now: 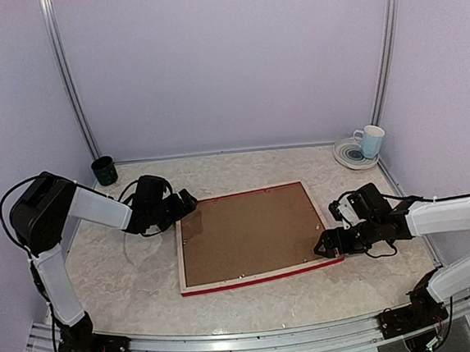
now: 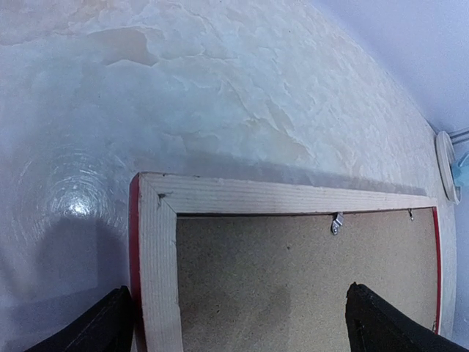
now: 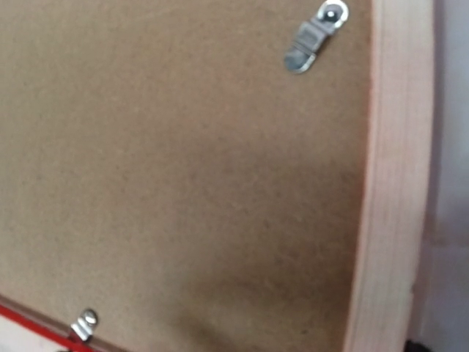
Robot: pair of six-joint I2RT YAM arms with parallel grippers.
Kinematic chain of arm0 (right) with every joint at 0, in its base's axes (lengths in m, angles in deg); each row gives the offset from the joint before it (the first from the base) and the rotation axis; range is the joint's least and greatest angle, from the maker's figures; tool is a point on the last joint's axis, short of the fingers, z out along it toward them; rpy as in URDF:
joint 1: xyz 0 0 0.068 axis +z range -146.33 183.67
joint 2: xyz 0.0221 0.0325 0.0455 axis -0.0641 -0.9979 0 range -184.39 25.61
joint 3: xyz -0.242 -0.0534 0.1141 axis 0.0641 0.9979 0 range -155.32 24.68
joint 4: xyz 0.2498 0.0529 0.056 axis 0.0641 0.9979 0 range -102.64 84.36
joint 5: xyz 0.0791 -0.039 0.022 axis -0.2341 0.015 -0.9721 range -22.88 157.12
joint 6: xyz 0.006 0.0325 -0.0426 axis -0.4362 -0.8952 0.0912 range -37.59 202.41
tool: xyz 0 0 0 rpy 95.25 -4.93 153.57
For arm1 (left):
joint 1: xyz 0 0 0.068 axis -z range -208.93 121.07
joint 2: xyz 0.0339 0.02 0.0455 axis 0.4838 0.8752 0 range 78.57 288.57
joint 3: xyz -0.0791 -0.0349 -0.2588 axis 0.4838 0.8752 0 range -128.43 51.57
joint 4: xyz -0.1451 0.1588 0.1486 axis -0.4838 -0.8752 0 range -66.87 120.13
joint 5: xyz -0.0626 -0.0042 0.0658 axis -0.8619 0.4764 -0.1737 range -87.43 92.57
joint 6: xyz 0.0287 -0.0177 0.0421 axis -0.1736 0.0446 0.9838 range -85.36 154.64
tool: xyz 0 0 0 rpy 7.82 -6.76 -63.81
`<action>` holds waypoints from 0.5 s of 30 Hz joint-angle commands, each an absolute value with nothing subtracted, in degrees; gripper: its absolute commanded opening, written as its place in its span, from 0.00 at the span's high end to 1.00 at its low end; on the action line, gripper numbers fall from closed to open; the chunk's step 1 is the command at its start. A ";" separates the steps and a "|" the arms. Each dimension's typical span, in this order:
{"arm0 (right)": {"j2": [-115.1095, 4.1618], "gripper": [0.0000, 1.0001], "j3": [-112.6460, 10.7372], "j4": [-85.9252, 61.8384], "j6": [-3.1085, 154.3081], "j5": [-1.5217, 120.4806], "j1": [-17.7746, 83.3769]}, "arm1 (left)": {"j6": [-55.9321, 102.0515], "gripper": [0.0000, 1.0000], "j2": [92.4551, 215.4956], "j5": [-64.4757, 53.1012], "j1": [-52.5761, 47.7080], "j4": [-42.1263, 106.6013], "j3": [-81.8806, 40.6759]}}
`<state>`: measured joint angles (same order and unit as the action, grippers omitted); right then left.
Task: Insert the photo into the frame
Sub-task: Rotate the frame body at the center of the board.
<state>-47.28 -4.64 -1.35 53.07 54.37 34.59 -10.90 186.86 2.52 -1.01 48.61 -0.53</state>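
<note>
Left end effector (image 2: 242, 323) spread wide, empty, over frame (image 2: 160, 242) corner | right end effector (image 1: 328, 246) wide apart, empty, at frame edge

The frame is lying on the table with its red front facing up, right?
No. The frame lies on the table with its back facing up: the top external view shows pale wood and the brown backing board, with only a red edge peeking out.

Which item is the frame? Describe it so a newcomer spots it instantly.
Look at the middle of the pale marbled table. The frame lies there back up: pale wood border, red edges, brown backing board inside. It is the only large flat rectangle; the dark cup and white mug stand at the far corners.
</note>
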 commanded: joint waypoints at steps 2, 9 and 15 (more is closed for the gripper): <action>-45.69 0.04 -4.90 -4.09 51.22 51.47 37.52 | -12.20 0.01 189.82 -4.64 -0.47 43.82 -0.07; -41.18 0.01 -9.09 2.64 51.35 58.25 37.51 | -10.84 0.01 182.56 1.62 -1.07 42.53 3.97; -42.07 0.01 -13.27 5.52 52.87 63.18 36.88 | -10.89 0.01 176.11 2.40 -0.99 43.15 9.46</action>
<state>-41.44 -10.48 2.91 51.65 58.96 36.89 -10.97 179.65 1.75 -1.19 45.60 6.29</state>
